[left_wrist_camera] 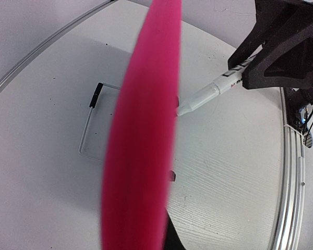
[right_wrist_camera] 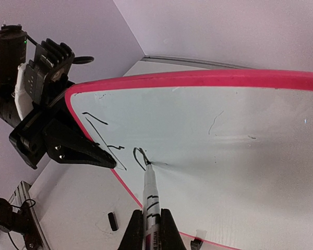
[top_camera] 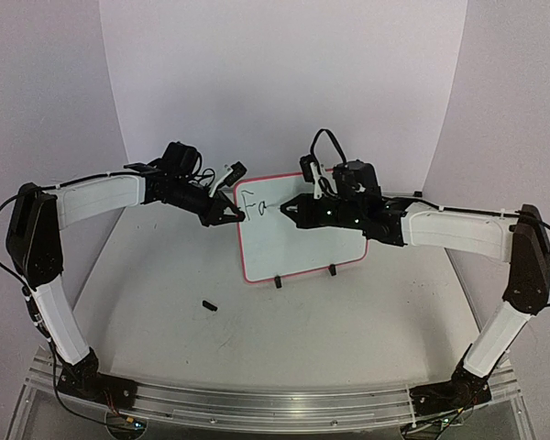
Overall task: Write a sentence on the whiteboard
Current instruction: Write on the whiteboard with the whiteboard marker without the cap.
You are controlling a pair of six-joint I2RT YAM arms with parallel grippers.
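Barely underway: the whiteboard [top_camera: 298, 240] stands upright in the middle of the table [top_camera: 367, 321], the left gripper [top_camera: 227, 217] pinched shut on its left frame edge, the right gripper [right_wrist_camera: 151, 224] clamped on the marker [right_wrist_camera: 148, 183] with its tip on the board, and only "Fa" of the sentence [top_camera: 258, 205] is written, so nearly all of it remains.

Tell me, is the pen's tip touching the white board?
Touching. The right wrist view shows the marker tip resting on the whiteboard with no gap, at the end of a drawn stroke.
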